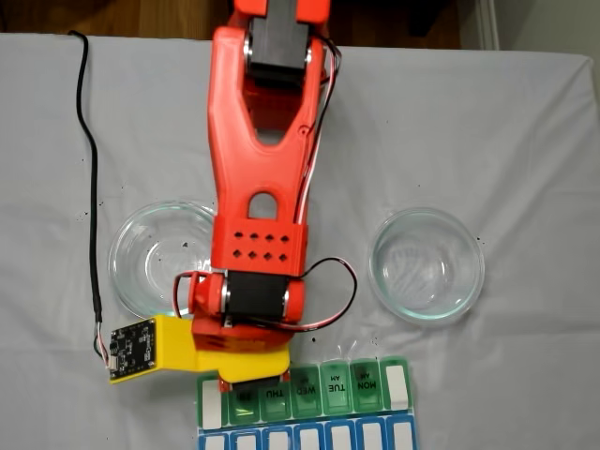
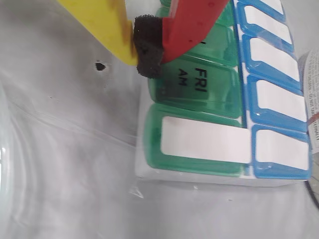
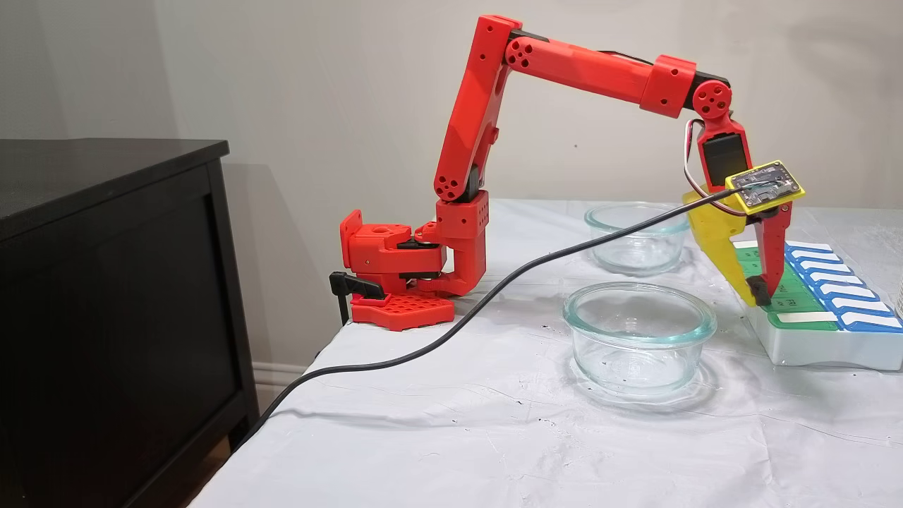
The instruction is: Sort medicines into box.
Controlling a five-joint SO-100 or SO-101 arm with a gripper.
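Observation:
The box (image 1: 352, 386) is a flat pill organizer with a row of green day-labelled lids and a row of blue lids, lying at the near table edge. Its green lids (image 2: 199, 89) look closed. My gripper (image 2: 148, 52), with a yellow finger, a red finger and black foam pads, is shut just above the box's green row near the FRI lid. I see nothing between the pads. In a fixed view the gripper (image 3: 758, 295) points down at the box (image 3: 811, 331). The medicines are out of view.
Two clear glass dishes stand on the white cloth, one left (image 1: 127, 248) and one right (image 1: 382, 246) of the arm, both looking empty. A black cable (image 3: 494, 296) runs across the table. A black cabinet (image 3: 106, 282) stands beside the table.

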